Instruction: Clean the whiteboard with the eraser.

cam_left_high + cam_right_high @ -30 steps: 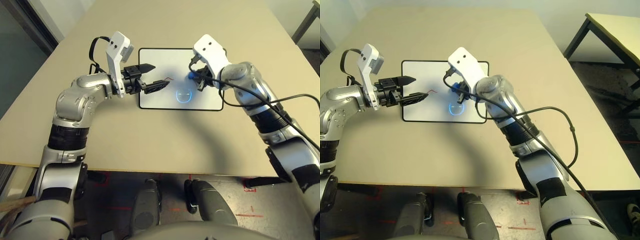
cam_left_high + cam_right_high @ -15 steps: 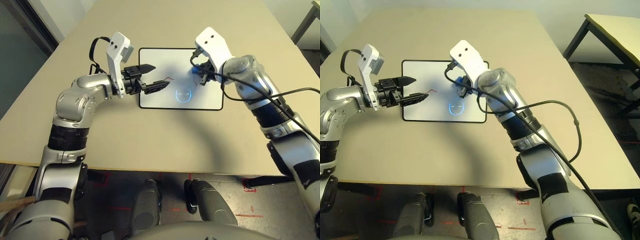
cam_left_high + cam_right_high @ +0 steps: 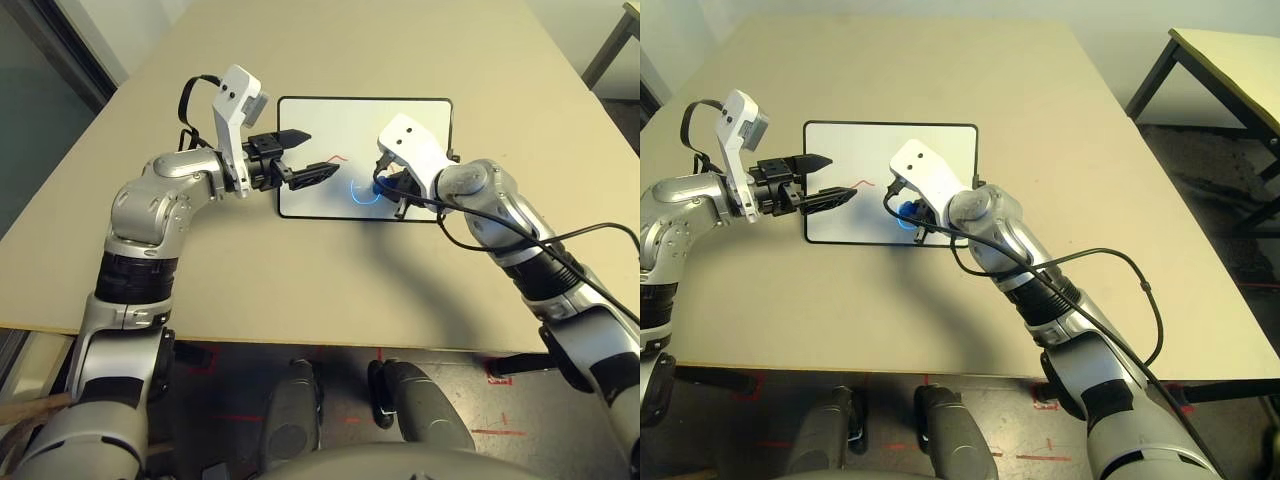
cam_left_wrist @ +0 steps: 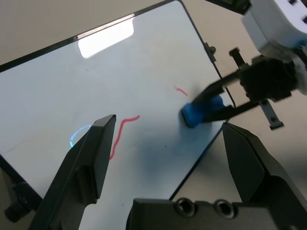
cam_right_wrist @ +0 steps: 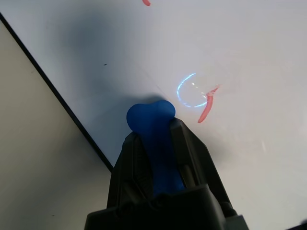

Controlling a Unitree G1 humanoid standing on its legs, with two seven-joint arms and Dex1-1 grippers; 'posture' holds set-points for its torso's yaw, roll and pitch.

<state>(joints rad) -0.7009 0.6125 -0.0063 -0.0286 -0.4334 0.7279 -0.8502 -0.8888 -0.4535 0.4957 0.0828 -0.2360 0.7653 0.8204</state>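
Near whiteboard's [image 3: 318, 200] edge: right fingers [image 5: 189, 148] gripping eraser [image 5: 154, 139]; left fingers [image 4: 88, 167] wide.

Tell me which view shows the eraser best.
The right wrist view: the eraser sits large between the right gripper's fingers, its rounded end and pinched waist clear. The left wrist view shows it smaller, held over the whiteboard. Both eye views show just a bit of blue beside the right gripper.
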